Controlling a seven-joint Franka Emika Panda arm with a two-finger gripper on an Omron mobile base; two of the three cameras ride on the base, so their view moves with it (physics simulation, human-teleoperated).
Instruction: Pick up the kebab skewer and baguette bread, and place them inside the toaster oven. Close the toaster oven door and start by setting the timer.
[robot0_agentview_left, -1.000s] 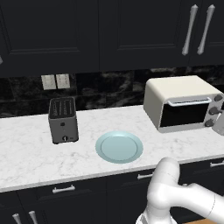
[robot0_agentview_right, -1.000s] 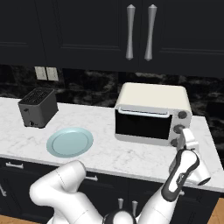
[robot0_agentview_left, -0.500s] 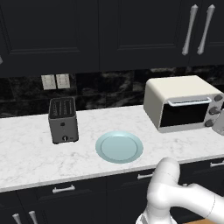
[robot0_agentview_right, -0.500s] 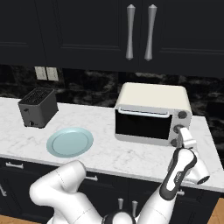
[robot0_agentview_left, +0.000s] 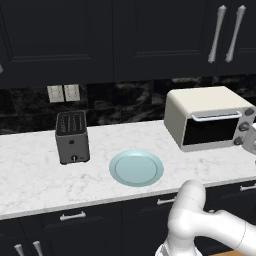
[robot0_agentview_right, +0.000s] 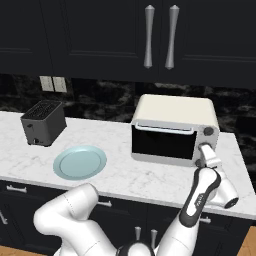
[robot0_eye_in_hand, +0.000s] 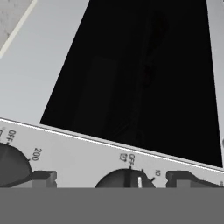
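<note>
The cream-white toaster oven (robot0_agentview_left: 200, 107) (robot0_agentview_right: 170, 112) stands on the counter at the right, and its toaster oven door (robot0_agentview_left: 210, 131) (robot0_agentview_right: 162, 144) is closed. My gripper (robot0_agentview_right: 205, 151) (robot0_agentview_left: 250, 141) hovers right at the oven's knob panel on its right side. In the hand view the gripper (robot0_eye_in_hand: 113, 177) is open, its fingertips (robot0_eye_in_hand: 43, 177) standing either side of a dark knob (robot0_eye_in_hand: 127, 179) marked OFF. A second knob (robot0_eye_in_hand: 11, 168) lies to the left, with the dark door glass (robot0_eye_in_hand: 140, 74) above. The kebab skewer and the baguette bread are hidden.
A pale blue plate (robot0_agentview_left: 136, 168) (robot0_agentview_right: 80, 162) lies bare on the white marble counter (robot0_agentview_left: 30, 175). A dark grey slot toaster (robot0_agentview_left: 71, 137) (robot0_agentview_right: 43, 122) stands at the left. Dark cabinets with silver handles (robot0_agentview_right: 159, 36) hang above.
The hand has crept slightly closer to the oven's knobs, with the jaws still wide. Nothing else has moved.
</note>
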